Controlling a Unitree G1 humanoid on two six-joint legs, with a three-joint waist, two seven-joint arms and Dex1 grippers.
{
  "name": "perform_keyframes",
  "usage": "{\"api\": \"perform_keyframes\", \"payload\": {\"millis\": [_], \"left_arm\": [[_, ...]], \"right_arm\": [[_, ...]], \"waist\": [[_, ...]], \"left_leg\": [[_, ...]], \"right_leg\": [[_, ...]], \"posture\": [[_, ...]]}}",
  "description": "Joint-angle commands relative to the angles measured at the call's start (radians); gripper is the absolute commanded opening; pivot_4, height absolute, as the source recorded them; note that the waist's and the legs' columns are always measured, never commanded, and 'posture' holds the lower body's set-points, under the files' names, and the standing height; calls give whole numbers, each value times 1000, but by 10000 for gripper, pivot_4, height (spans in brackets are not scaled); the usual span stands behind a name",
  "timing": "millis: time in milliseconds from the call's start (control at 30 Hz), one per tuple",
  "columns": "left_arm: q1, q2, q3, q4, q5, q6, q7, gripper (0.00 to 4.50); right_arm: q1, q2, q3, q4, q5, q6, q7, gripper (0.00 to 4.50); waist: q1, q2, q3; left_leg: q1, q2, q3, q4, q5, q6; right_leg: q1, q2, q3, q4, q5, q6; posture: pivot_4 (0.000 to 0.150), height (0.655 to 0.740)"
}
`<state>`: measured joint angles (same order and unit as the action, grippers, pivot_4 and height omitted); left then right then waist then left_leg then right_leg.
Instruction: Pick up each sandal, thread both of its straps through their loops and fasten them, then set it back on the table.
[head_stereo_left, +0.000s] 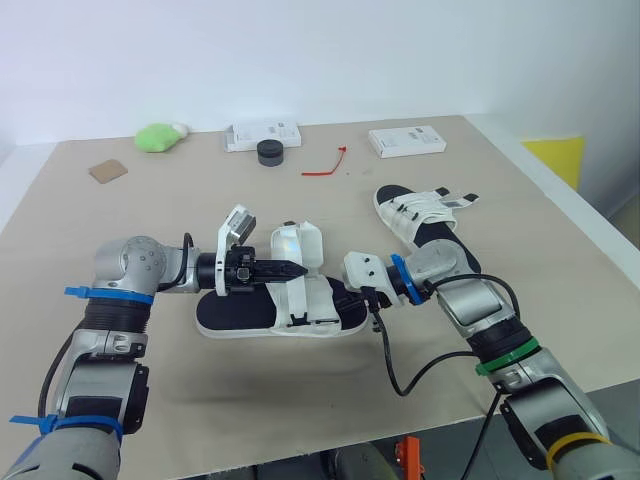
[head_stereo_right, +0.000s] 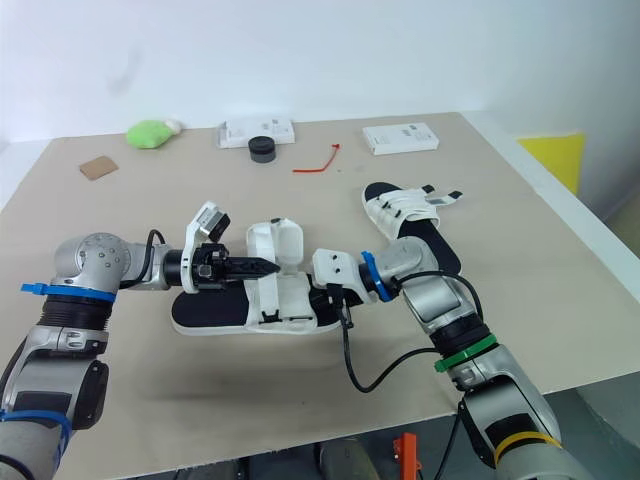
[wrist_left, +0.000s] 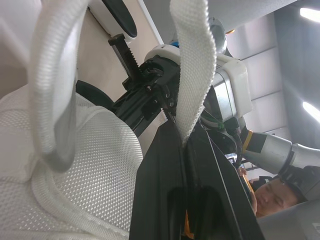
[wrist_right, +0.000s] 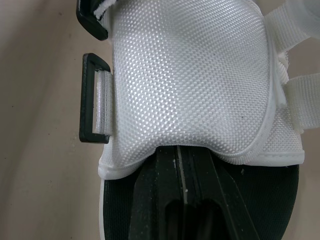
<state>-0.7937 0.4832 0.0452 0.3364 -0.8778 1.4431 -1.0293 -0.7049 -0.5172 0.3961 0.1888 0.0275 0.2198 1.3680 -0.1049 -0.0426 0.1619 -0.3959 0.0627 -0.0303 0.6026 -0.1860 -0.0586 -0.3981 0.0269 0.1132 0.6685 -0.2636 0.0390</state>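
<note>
While the white mesh sandal with a black sole lies flat at the middle of the beige tabletop, the left gripper pinches its white woven strap, raised upright. The right gripper, fingers pressed together, is tucked under the mesh upper's hem. A second matching sandal lies behind, to the right.

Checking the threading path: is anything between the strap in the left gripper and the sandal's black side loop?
Nothing visible. The left gripper pinches the strap above the white mesh upper; the black loop is attached to its side, and the right gripper is tucked under the upper's edge apart from the loop.
</note>
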Motion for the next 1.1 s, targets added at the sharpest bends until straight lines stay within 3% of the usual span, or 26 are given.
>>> {"api": "perform_keyframes", "payload": {"millis": [33,300,667,1100], "left_arm": [[-23,-2,29,-3,-17,10,-1,83],[-16,22,-15,-22,0,2,-22,83],[57,51,-150,-110,85,-144,-73,83],[173,104,-156,-390,46,-249,-149,83]], "right_arm": [[22,-3,59,43,-62,13,-20,0],[20,0,61,47,-63,9,-21,0],[22,-1,61,42,-63,11,-22,0],[17,4,69,59,-66,1,-26,0]], "waist": [[0,0,0],[0,0,0],[0,0,0],[-1,0,0]], "left_leg": [[0,0,0,0,0,0],[0,0,0,0,0,0],[0,0,0,0,0,0],[0,0,0,-1,0,0]], "right_leg": [[0,0,0,0,0,0],[0,0,0,0,0,0],[0,0,0,0,0,0],[0,0,1,0,0,-1]], "posture": [[1500,7400],[1500,7400],[1500,7400],[1500,7400]]}}
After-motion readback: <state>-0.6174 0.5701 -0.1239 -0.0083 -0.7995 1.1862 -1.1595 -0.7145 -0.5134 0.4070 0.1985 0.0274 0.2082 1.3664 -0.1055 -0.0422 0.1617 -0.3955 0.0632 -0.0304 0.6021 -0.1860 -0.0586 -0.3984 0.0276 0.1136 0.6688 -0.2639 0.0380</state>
